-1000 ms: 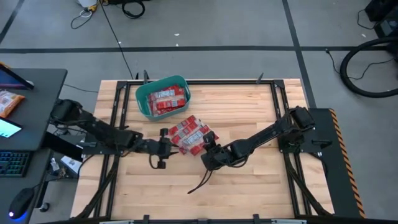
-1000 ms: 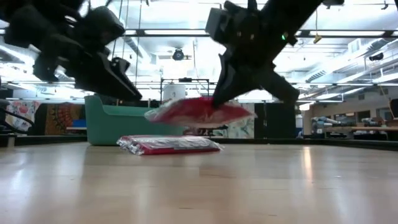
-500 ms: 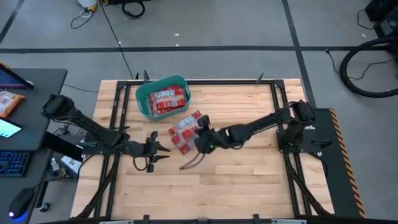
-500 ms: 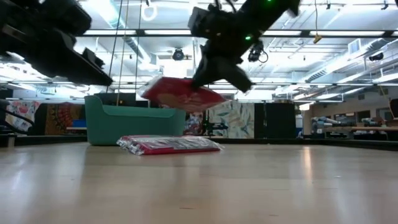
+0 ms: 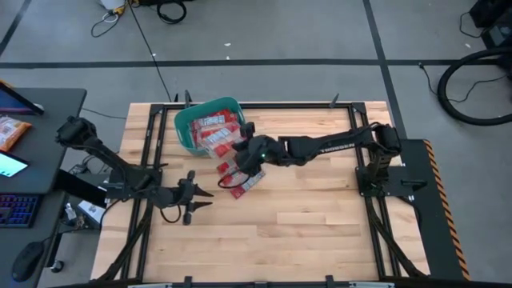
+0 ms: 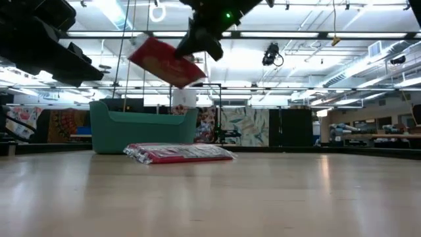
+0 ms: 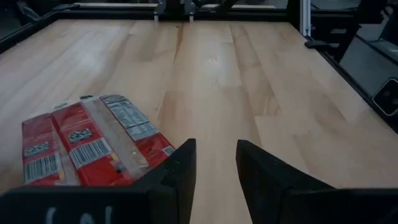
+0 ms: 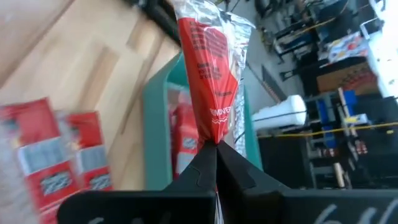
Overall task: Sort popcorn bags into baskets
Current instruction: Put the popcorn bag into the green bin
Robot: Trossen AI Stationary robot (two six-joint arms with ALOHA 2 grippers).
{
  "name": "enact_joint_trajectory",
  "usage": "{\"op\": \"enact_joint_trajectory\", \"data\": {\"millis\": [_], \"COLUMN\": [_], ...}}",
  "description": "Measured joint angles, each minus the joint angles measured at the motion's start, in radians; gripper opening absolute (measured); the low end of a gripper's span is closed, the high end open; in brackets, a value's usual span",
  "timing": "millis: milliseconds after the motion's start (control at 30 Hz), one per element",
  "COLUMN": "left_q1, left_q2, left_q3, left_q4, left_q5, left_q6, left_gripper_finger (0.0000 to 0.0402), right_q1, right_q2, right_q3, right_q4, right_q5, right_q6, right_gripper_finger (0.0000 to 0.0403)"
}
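My right gripper (image 5: pixel 242 149) is stretched across from the table's right and shut on one red popcorn bag (image 6: pixel 164 62), high above the table near the teal tub (image 5: pixel 186 128). The tub stands at the table's far left with several red bags (image 5: pixel 214 128) lying in it. A few more bags (image 5: pixel 242 178) lie flat on the wood just near of the tub and show in the low view (image 6: pixel 179 153) too. My left gripper (image 5: pixel 198 201) hovers open near-left of that pile, touching nothing; its wrist view shows the pile (image 7: pixel 87 149). My right gripper pinches the bag between its two fingers by one end (image 8: pixel 214 134). The fingers (image 8: pixel 205 171) come slanting from the table's right. The bag is lifted clear and tilted (image 6: pixel 148 52), reaching away from the fingers toward the tub's rim (image 8: pixel 151 118).
A black metal frame (image 5: pixel 352 120) borders the table's far and side edges. Bare wood (image 5: pixel 320 232) fills the near and right parts of the table. A desk with a keyboard and screens (image 5: pixel 16 160) stands off the left edge.
My right gripper has carried the bag up off the pile's level and toward the table's far-left, to the tub; the bag now sits higher and more tilted. My left gripper has drawn back toward the near-left, away from the pile.
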State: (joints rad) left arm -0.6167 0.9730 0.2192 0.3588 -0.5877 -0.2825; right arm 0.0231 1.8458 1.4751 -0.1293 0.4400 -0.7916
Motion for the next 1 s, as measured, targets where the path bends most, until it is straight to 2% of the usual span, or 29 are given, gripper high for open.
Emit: {"op": "enact_joint_trajectory", "data": {"millis": [200, 300, 533, 700, 833, 1000], "left_q1": [0.000, 0.000, -0.001, -0.004, -0.004, -0.004], "left_q2": [0.000, 0.000, 0.002, 0.001, 0.001, 0.002], "left_q3": [0.000, 0.000, 0.002, 0.002, 0.002, 0.002], "left_q4": [0.036, 0.047, 0.062, 0.056, 0.054, 0.042], "left_q5": [0.000, 0.000, 0.001, 0.007, 0.007, 0.008], "left_q6": [0.005, 0.018, 0.056, 0.059, 0.059, 0.054], "left_gripper_finger": [0.0121, 0.0121, 0.0121, 0.0121, 0.0121, 0.0121], "right_q1": [-0.020, -0.022, -0.064, -0.118, -0.163, -0.205], "right_q2": [0.000, 0.041, 0.223, 0.329, 0.406, 0.455], "right_q3": [0.045, 0.088, 0.288, 0.382, 0.420, 0.443], "right_q4": [0.064, 0.079, 0.017, -0.006, -0.011, -0.073], "right_q5": [-0.034, -0.037, -0.017, -0.009, 0.020, -0.015], "right_q6": [-0.043, -0.053, -0.089, -0.079, -0.027, 0.043], "right_gripper_finger": [0.0003, 0.0003, 0.0003, 0.0005, 0.0020, 0.0060]}}
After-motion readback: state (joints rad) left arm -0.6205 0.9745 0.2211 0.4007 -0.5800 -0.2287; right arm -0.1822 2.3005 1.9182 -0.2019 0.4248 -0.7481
